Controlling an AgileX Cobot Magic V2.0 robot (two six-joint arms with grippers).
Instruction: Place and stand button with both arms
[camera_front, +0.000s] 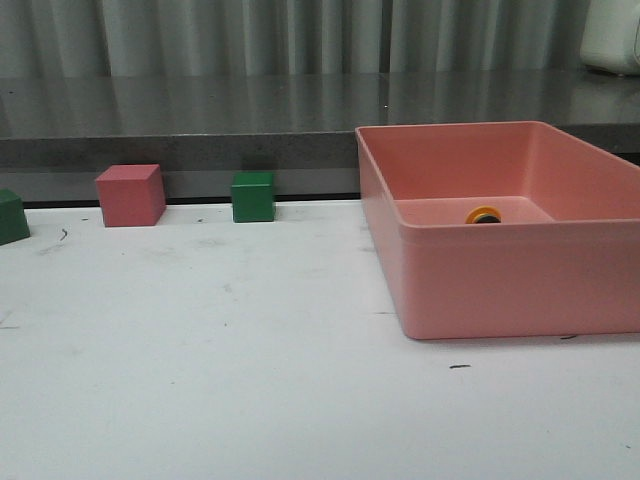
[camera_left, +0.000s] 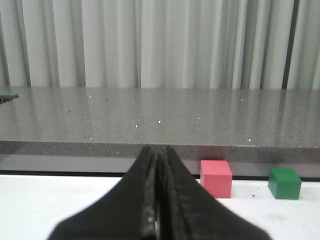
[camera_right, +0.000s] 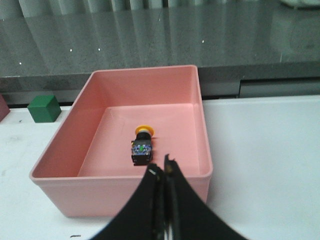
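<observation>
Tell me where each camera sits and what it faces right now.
Front: low over the table, facing forward at the pink bin and cubes; no arm shows.
Left wrist: behind the shut left gripper, facing the red cube.
Right wrist: above the shut right gripper, facing the button.
Front and right wrist share the bin and button.

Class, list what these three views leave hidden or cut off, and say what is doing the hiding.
- Button: front view shows only its yellow cap; the pink bin wall hides the base.
- Dark green cube: cut off by the front view's edge.
- Left gripper and right gripper: absent from the front view; arms unseen.
</observation>
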